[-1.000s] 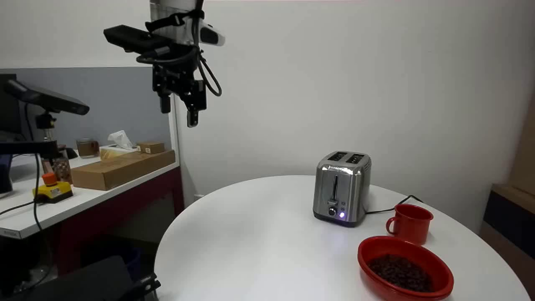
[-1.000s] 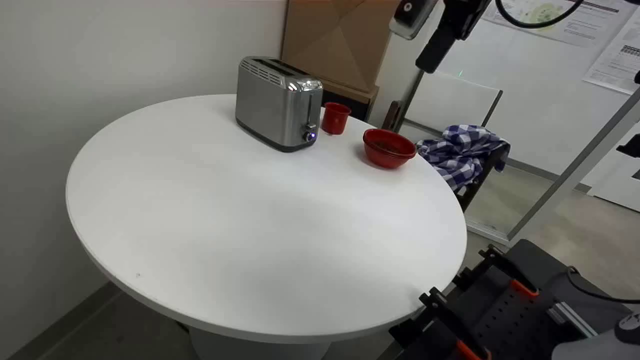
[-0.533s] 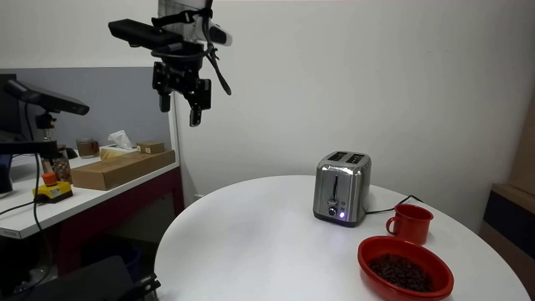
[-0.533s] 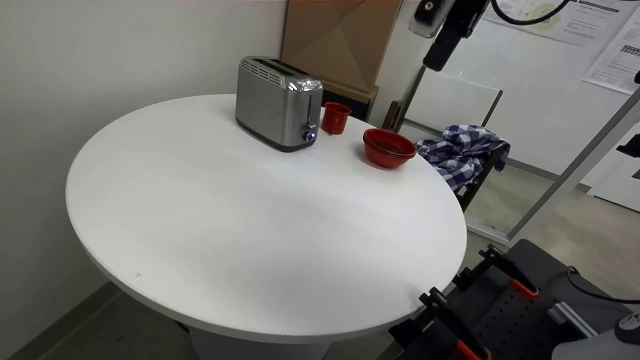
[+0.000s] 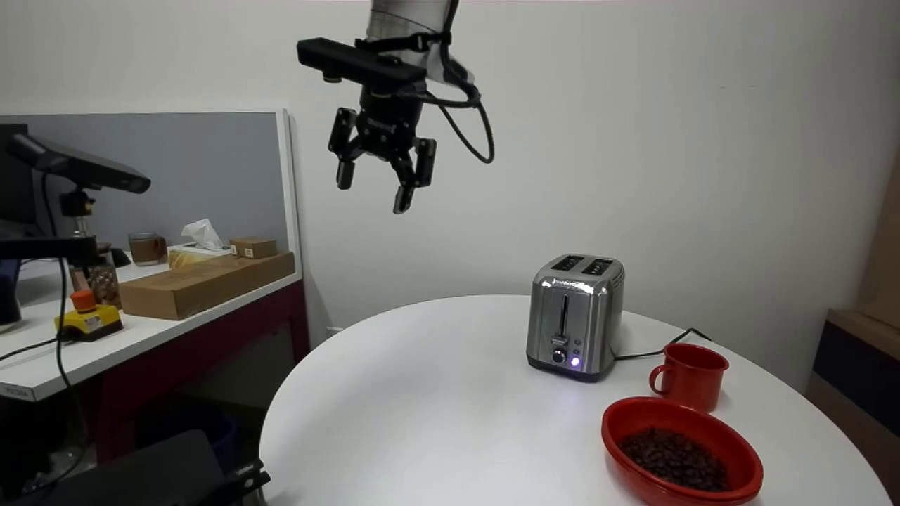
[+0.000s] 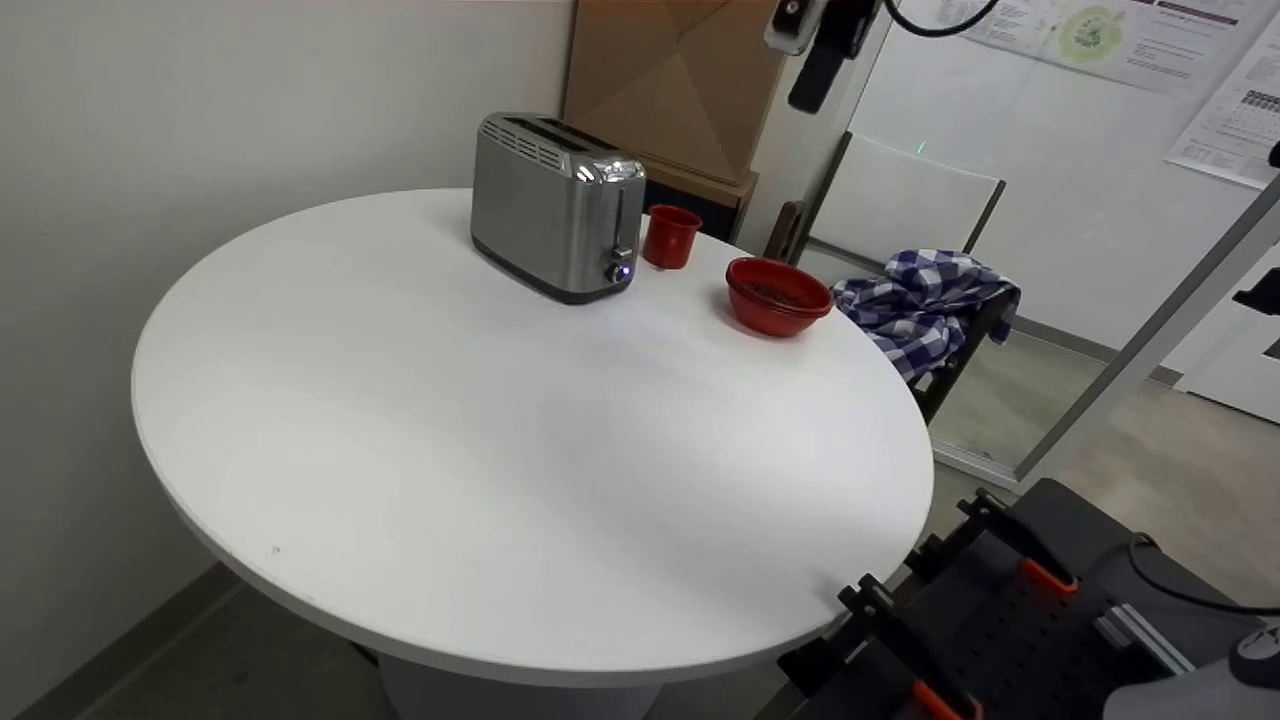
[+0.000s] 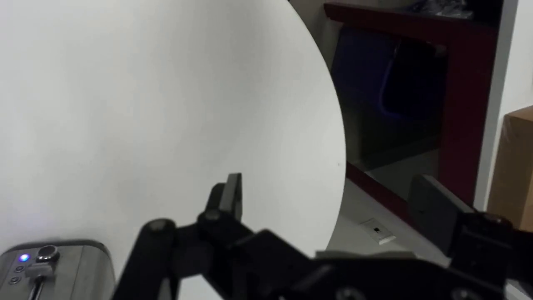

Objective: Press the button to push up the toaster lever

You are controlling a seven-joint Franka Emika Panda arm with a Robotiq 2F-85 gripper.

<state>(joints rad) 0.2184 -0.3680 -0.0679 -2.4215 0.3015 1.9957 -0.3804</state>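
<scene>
My pincer (image 5: 373, 191), spread wide in mid-air
I hold only air between my fingers (image 7: 233, 195), well apart from each other and from the toaster (image 5: 573, 318).

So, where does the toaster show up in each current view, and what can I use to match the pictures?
In an exterior view: the toaster, right of and below centre.
In an exterior view: the toaster, upper half, just left of centre.
Wrist view: the toaster, bottom-left corner, cut off by the frame.
Shared landmark: the small glowing light on its front, lit in all three.
</scene>
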